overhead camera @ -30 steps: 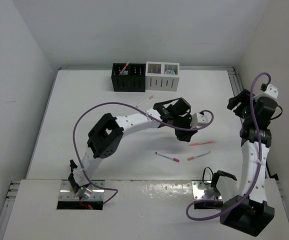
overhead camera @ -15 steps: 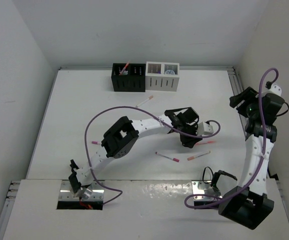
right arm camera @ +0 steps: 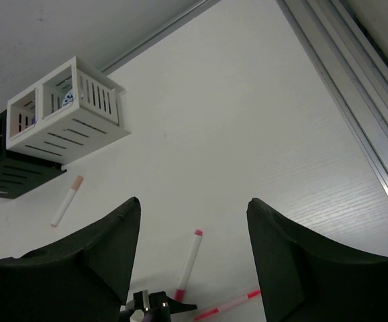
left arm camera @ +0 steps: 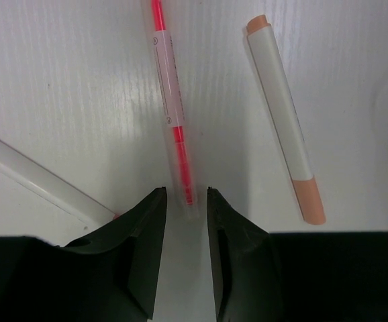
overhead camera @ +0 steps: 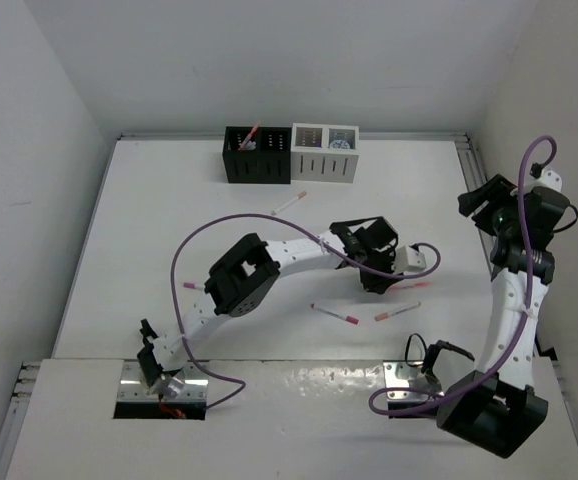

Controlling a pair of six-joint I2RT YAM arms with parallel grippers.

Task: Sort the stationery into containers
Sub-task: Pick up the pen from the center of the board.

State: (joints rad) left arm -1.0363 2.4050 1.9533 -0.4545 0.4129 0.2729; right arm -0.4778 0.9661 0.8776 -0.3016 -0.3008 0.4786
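one thin clear pen (overhead camera: 412,285) with a pink core lies right of mid-table from above, one end under the left gripper (overhead camera: 374,280), well apart from the slotted black box (overhead camera: 257,165) and white box (overhead camera: 325,166) at the back. at the left wrist its glossy labelled barrel runs away from narrowly parted jaws straddling its near tip, untouched. the right gripper (right arm camera: 194,208), in its own view, hangs wide open and empty.
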